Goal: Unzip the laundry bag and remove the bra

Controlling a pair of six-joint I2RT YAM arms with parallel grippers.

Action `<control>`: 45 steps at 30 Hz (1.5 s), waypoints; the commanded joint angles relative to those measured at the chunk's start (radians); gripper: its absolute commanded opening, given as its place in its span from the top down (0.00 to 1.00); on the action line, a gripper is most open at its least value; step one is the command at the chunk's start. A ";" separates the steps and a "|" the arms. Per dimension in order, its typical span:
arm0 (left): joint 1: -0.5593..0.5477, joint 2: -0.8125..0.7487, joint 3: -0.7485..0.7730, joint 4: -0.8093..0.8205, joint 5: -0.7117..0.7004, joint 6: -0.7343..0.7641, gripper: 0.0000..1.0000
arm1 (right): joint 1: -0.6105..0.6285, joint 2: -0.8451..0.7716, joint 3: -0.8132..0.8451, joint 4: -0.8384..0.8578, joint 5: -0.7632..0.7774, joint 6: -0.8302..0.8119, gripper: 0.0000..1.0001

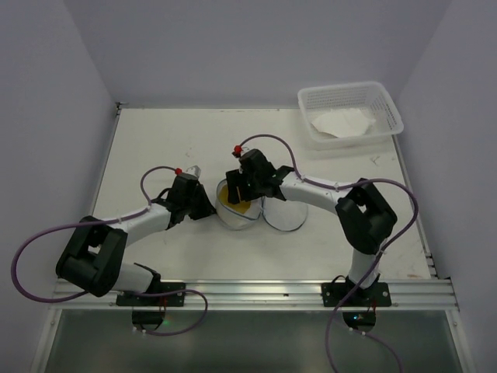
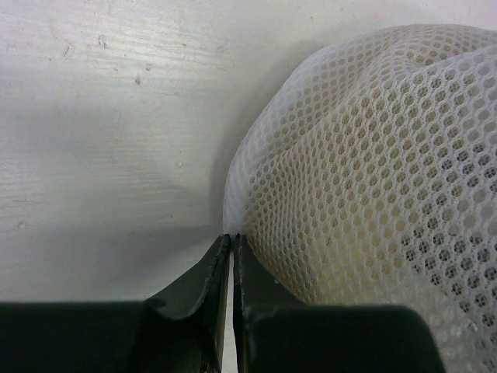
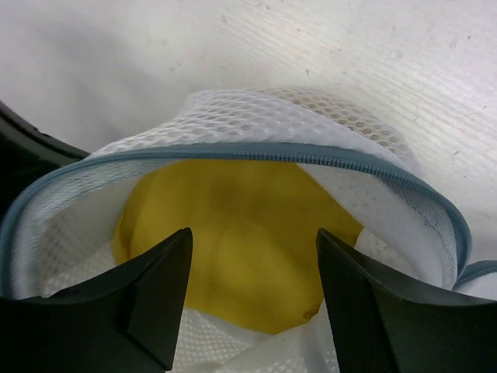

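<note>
The laundry bag (image 1: 247,216) lay unzipped on the table (image 1: 155,140), well apart from the white lattice basket (image 1: 390,115) and nearer the arm bases than the basket was. Its blue-grey zipper rim gaped around the yellow bra (image 3: 233,194) inside. The left gripper (image 2: 231,237), on the bag's side away from the basket, was pinched closed on the mesh edge, while the right gripper (image 3: 253,237) hung over the bag's mouth with its fingers spread wide.

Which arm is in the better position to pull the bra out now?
The right arm: its jaws stand open over the yellow bra inside the unzipped laundry bag. The left arm has its jaws shut on the bag's mesh.
</note>
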 commanded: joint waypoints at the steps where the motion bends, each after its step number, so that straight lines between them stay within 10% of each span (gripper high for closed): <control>1: -0.004 -0.022 0.002 0.025 0.008 0.026 0.91 | 0.019 0.040 0.012 0.049 0.063 0.005 0.32; 11: -0.004 0.002 -0.011 0.078 0.026 0.014 0.91 | 0.068 0.192 0.006 -0.018 0.122 0.054 0.27; 16: -0.004 0.004 -0.028 0.092 0.026 0.008 0.92 | 0.068 0.163 -0.029 0.012 0.077 0.054 0.99; 45: -0.004 -0.001 -0.044 0.061 -0.017 0.015 0.96 | -0.109 -0.552 -0.065 0.242 -0.596 0.045 1.00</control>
